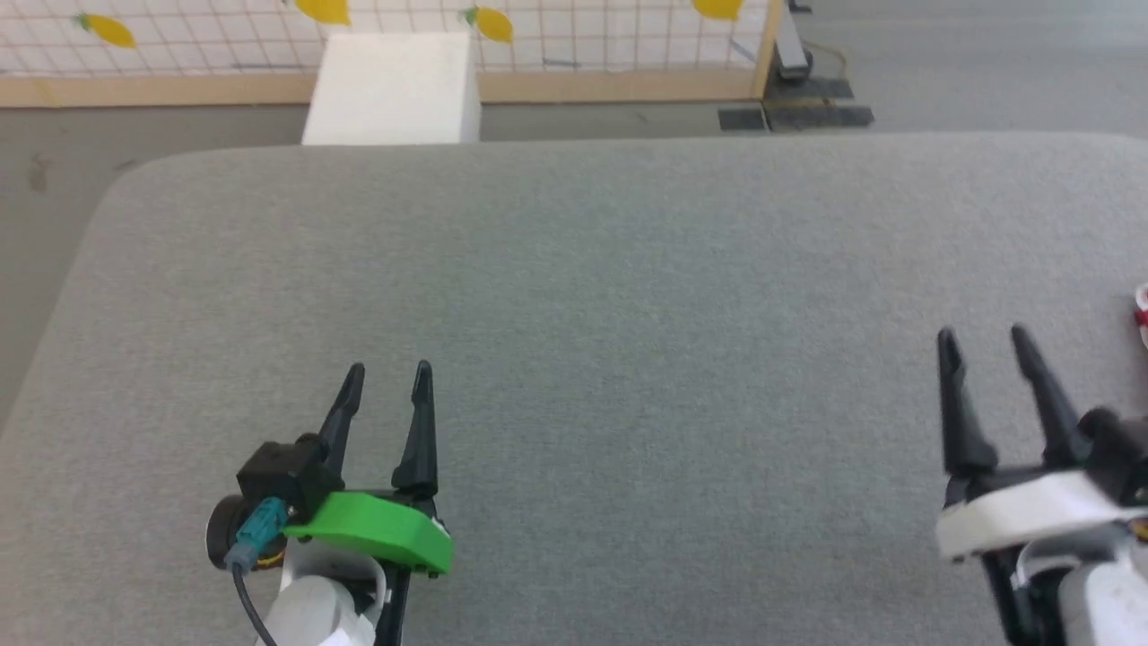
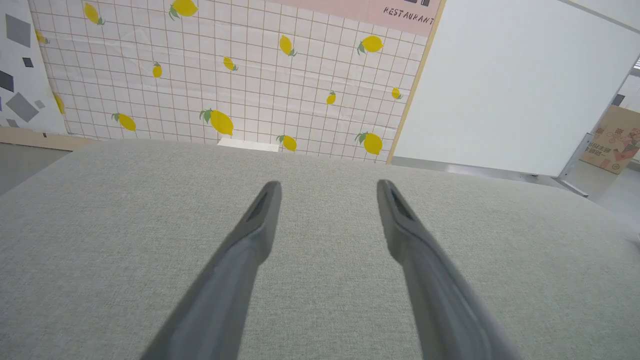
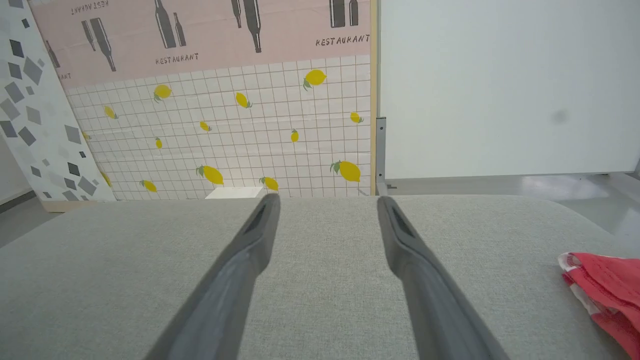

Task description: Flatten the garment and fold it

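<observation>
Grey woven cloth with a fine, even grain covers the broad tabletop (image 1: 628,269), whose far corners are rounded. Beyond the fingertips of both arms stands a backdrop (image 2: 225,75) printed with a thin square grid and scattered yellow lemons. Above it is a pink band (image 3: 200,35) with dark bottle shapes and the word RESTAURANT. A plain, smooth white panel (image 3: 500,90) rises to the right of the backdrop. A white, flat-sided box (image 1: 395,90) sits on the floor past the tabletop's far edge, ahead of the left fingertips.

The left gripper (image 1: 387,372) is held level, well above bare cloth. Its two long, dark, tapering fingers are spread apart and hold nothing. They rise from a bright green plastic plate (image 1: 377,529), with a black camera block and a teal plug just to their left. The right gripper (image 1: 982,336) is likewise parted and grasps nothing; its fingers spring from a white plate (image 1: 1022,511). In each wrist view the fingers are matte grey, narrowing to blunt tips with a shallow slot on the inner face.

The garment (image 3: 607,285) lies on the tabletop to the right of the right fingers, apart from them. It is a crumpled heap of bright red fabric with a white edge, cut off by the picture's border. In the head view a sliver of it (image 1: 1142,314) shows just right of the right fingertips.
</observation>
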Controlling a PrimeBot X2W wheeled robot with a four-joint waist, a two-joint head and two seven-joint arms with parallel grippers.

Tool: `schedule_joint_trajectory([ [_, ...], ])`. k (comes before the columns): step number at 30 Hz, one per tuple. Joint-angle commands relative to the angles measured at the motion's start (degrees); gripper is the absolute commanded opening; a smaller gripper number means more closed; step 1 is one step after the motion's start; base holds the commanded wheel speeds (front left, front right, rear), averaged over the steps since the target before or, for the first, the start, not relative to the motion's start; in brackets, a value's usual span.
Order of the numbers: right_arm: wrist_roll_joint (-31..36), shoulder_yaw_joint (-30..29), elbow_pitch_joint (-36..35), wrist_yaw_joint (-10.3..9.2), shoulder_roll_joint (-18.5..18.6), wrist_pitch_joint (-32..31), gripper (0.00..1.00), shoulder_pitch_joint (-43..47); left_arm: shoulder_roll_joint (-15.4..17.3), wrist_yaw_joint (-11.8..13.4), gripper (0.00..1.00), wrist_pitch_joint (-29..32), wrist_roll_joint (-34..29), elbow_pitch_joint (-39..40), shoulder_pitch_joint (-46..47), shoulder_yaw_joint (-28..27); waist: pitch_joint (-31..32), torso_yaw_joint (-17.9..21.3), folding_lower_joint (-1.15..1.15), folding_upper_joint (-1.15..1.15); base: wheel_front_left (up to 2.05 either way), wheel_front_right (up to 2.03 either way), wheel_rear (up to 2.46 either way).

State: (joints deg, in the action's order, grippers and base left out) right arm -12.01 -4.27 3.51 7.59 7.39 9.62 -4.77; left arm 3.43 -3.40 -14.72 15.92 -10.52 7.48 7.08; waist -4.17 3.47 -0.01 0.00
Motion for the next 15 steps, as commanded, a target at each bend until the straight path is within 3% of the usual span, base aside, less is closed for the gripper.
schedule_joint_trajectory([
  [1, 1.07, 0.08, -0.71, -0.1, -0.64, 0.58, 1.0, 1.6, -0.26, -0.02, 1.0, -0.27, -0.6, -0.24, -1.15, -0.14, 1.96, -1.77, 0.01, 0.0, 0.0, 0.0, 0.0],
  [15, 6.56, -1.46, -1.11, -0.1, -4.39, 1.82, 1.0, 8.83, -0.5, -0.71, 1.0, -0.28, -2.39, -0.46, -6.33, 0.09, 5.52, -2.99, 0.01, 0.0, 0.0, 0.0, 0.0],
])
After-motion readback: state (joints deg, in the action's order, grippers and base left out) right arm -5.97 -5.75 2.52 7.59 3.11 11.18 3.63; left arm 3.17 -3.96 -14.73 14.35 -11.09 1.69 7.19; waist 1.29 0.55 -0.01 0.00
